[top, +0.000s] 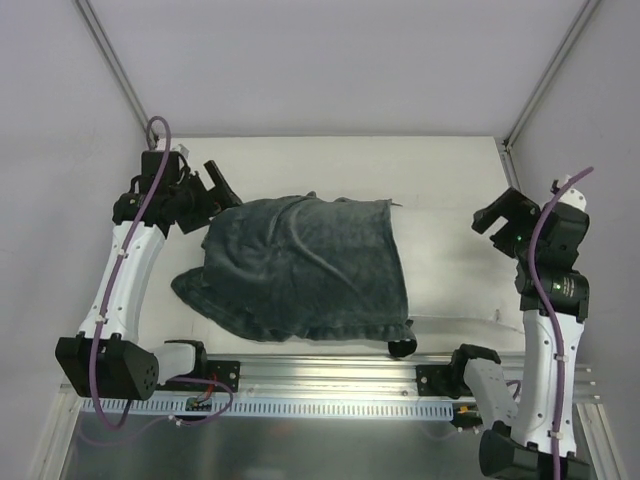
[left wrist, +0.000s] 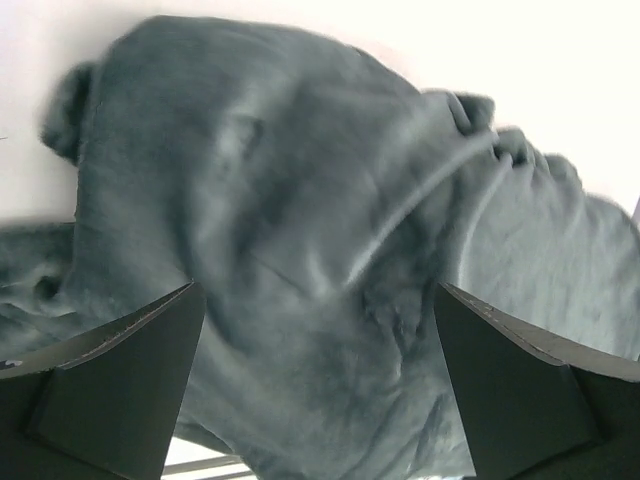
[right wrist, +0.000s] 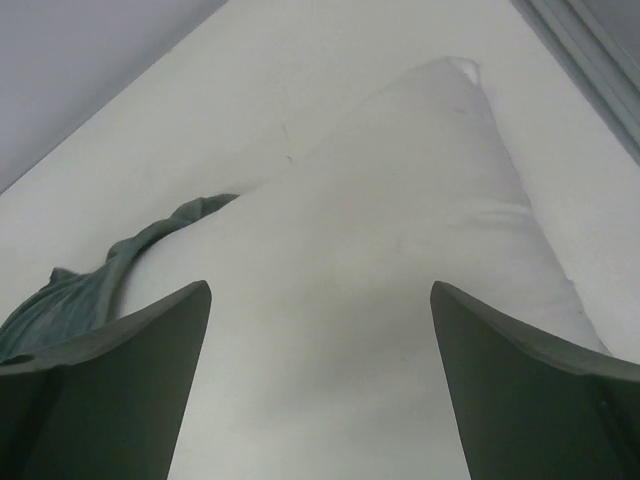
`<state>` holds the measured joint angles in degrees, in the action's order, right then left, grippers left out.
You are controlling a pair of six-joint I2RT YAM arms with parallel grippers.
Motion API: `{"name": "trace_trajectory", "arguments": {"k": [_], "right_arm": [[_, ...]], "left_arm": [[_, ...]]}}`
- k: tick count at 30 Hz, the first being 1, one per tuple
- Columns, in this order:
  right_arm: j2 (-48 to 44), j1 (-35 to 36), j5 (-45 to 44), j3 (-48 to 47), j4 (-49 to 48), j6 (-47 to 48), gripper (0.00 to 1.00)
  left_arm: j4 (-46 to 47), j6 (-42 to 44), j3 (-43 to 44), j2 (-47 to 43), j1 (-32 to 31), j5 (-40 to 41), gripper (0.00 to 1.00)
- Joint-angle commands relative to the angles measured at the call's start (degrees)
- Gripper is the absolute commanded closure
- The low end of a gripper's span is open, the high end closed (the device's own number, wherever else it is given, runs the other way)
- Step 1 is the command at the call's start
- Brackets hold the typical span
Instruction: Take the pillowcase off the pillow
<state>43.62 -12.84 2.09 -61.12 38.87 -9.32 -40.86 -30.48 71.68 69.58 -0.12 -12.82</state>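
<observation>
A dark grey-blue plush pillowcase lies crumpled mid-table, covering the left part of the white pillow, whose bare right part blends into the white table. My left gripper is open and empty at the pillowcase's far left corner. In the left wrist view the pillowcase fills the space ahead of the open gripper. My right gripper is open and empty to the right of the pillow's bare end. In the right wrist view the gripper hangs over the pillow, with the pillowcase edge at the left.
The white table is enclosed by pale walls with metal frame posts at the back corners. An aluminium rail with the arm bases runs along the near edge. A fold of pillowcase spreads out toward the left arm.
</observation>
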Motion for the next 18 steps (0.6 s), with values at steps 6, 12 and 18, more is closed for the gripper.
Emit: {"name": "trace_trajectory", "arguments": {"k": [6, 12, 18], "right_arm": [[2.88, 15.46, 1.69, -2.78, 2.7, 3.78, 0.04], [-0.28, 26.28, -4.0, 2.22, 1.64, 3.17, 0.04], [2.52, 32.87, -11.57, 10.31, 0.6, -1.12, 0.04]], "left_arm": [[1.05, 1.75, -0.92, -3.48, -13.4, 5.59, 0.01], [1.05, -2.82, -11.28, -7.53, -29.04, 8.86, 0.01], [1.57, -11.25, -19.38, -4.64, -41.86, 12.38, 0.01]]}}
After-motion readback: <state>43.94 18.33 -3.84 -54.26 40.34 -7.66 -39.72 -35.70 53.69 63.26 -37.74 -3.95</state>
